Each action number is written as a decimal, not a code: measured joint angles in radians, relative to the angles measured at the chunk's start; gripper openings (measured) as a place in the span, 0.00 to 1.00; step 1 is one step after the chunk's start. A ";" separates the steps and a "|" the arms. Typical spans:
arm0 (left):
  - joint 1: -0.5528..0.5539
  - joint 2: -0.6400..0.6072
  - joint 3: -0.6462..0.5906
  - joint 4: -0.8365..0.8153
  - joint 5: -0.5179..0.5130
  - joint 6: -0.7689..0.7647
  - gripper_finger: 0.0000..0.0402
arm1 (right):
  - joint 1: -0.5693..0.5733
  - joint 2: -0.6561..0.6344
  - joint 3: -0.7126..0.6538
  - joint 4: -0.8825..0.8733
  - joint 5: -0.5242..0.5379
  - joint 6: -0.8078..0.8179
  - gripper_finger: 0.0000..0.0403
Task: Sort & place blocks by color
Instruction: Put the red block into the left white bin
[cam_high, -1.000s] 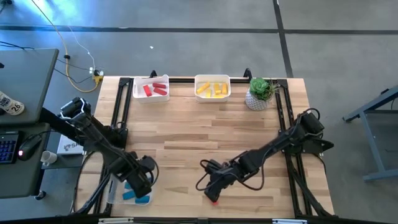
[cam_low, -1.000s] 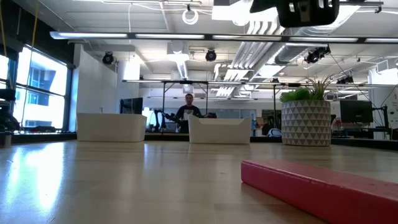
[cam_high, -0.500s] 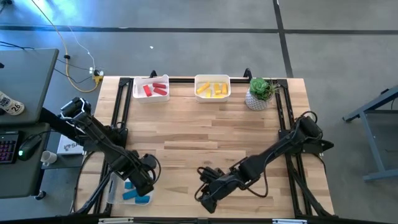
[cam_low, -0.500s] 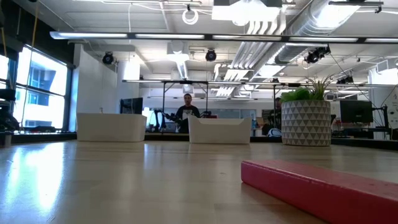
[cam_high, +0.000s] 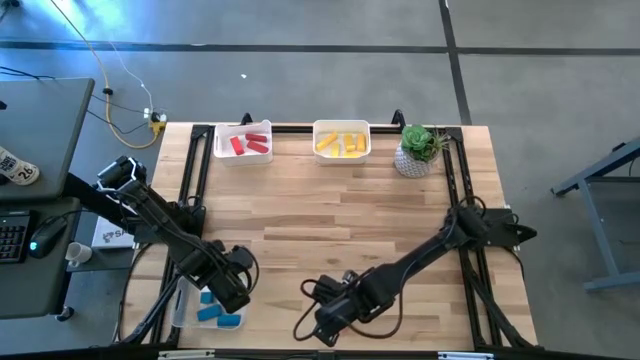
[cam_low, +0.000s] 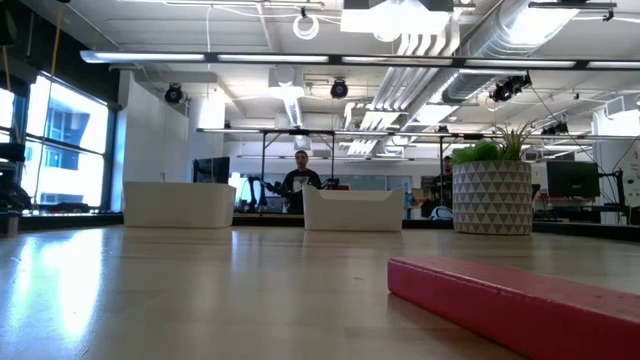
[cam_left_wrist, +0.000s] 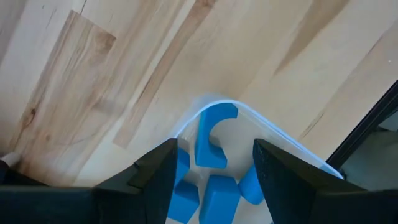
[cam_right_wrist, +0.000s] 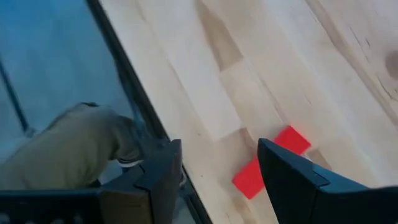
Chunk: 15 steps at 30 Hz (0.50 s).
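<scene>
Sliding my right pincer (cam_right_wrist: 217, 180) down to the table's near edge, open and empty, I now have the red block (cam_right_wrist: 270, 162) just beside it. Only this block waits; my left pincer (cam_left_wrist: 214, 180) hangs open over the blue blocks (cam_left_wrist: 211, 134).

A: Left arm posn? 
B: Stretched diagonally from the counter's left edge twd the near-left corner; left gripper (cam_high: 230, 288) is held low there, fingers (cam_left_wrist: 155, 180) spread apart, nothing gripped.

A: Right arm? 
B: Extended from the right side, reaching across to the near edge at mid-counter. Right gripper (cam_high: 325, 322) is pointed down-left, fingers (cam_right_wrist: 289, 177) parted, nothing clamped btwn them.
</scene>
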<state>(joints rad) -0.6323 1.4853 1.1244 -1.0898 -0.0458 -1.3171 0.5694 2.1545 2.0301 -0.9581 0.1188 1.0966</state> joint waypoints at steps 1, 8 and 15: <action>0.000 0.000 0.000 0.000 0.000 -0.004 0.49 | 0.000 0.008 0.004 -0.012 0.000 0.004 0.49; 0.000 0.000 0.000 0.000 -0.003 -0.015 0.49 | -0.002 0.016 -0.008 -0.083 -0.001 0.085 0.49; 0.000 0.000 0.000 0.003 -0.003 -0.015 0.49 | 0.005 0.016 -0.009 -0.160 0.051 0.140 0.49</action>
<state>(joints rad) -0.6323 1.4853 1.1244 -1.0866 -0.0490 -1.3323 0.5741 2.1704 2.0215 -1.1181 0.1696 1.2361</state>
